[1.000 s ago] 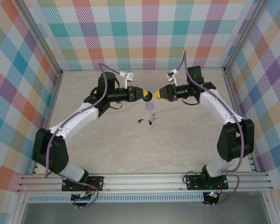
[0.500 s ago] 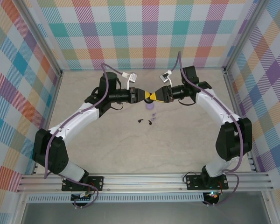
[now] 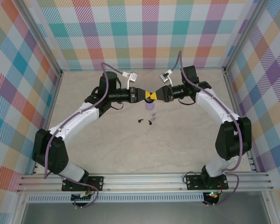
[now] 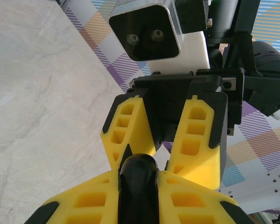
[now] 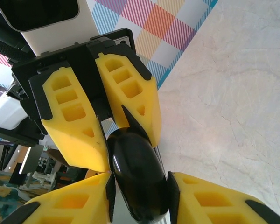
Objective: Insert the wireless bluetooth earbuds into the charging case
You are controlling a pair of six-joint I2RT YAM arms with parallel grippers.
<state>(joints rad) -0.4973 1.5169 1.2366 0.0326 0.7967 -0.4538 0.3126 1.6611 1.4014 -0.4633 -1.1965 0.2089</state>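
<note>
A black charging case (image 4: 137,186) hangs above the table between both grippers, which meet tip to tip at the back centre. My left gripper (image 3: 148,95) (image 4: 137,173) is shut on it. From the opposite side my right gripper (image 3: 154,95) (image 5: 139,176) has both pads against the same case (image 5: 135,163). On the table just below lie a round lavender case (image 3: 150,106), two small lavender earbuds and two black earbuds (image 3: 140,121) (image 3: 150,122).
The marble-look tabletop (image 3: 186,140) is walled by checked panels on three sides. An aluminium rail (image 3: 144,179) with the arm bases runs along the near edge. White cable plugs (image 3: 130,75) (image 3: 167,73) stick up behind each wrist.
My right gripper has moved left to the black case held by the left gripper, and its jaws have narrowed onto it. The left arm has stayed still.
</note>
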